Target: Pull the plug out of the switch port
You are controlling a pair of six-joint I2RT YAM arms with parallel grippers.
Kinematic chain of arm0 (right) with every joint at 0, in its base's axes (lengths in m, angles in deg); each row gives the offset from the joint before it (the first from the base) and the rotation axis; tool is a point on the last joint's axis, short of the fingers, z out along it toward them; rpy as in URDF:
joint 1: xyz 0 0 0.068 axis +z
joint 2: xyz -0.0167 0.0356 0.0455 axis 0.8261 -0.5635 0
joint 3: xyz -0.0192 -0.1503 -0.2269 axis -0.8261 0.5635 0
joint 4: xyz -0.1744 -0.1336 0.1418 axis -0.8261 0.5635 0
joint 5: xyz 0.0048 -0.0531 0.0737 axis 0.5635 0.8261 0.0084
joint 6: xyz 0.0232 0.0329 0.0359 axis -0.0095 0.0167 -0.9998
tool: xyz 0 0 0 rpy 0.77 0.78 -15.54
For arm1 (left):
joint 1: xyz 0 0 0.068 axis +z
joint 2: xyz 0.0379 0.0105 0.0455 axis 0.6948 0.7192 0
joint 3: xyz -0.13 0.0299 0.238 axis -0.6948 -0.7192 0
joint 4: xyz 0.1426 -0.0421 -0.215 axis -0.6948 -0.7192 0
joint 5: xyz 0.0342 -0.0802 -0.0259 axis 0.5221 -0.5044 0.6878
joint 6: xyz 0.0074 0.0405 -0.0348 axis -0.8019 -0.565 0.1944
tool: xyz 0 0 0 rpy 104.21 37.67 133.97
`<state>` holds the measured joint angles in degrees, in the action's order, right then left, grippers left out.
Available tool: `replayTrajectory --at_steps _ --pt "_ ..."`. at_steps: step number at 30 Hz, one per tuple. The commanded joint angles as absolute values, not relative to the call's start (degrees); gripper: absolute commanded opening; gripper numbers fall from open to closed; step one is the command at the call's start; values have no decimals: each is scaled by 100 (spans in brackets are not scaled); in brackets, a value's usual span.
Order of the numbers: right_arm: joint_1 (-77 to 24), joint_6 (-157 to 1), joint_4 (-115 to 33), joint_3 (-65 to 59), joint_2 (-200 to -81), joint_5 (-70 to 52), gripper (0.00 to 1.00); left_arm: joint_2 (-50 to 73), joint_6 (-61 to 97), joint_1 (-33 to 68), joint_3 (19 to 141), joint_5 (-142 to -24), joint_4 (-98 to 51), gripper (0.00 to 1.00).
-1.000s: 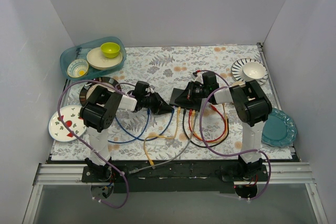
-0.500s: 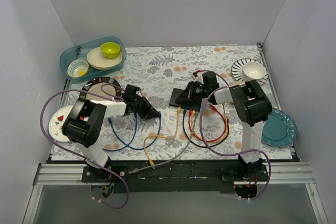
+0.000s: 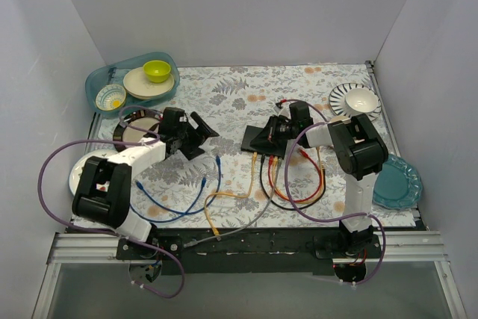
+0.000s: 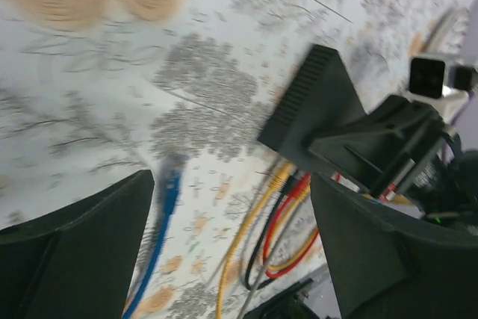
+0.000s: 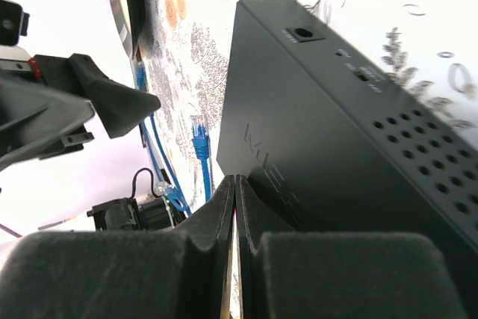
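We see the left arm (image 3: 138, 156) folded low on its own side, elbow swung out to the left, the left gripper (image 3: 198, 138) pointing right with fingers (image 4: 75, 252) spread wide and nothing between them. The right arm (image 3: 358, 147) reaches forward and inward, wrist dipped, the right gripper (image 3: 269, 137) held low, fingers (image 5: 112, 274) pressed flat together.
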<state>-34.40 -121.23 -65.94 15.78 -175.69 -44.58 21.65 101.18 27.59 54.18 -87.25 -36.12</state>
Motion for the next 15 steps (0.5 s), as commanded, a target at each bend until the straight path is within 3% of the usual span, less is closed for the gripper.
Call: replayTrajectory --at_steps 1,15 --pt "-3619 -11696 -5809 1839 -17606 -3685 7 2616 10318 2258 5562 -9872 -2097 83" --pt "-3698 -11713 -5721 1901 -17544 -3553 7 4507 10328 1431 6309 -10488 -1506 50"
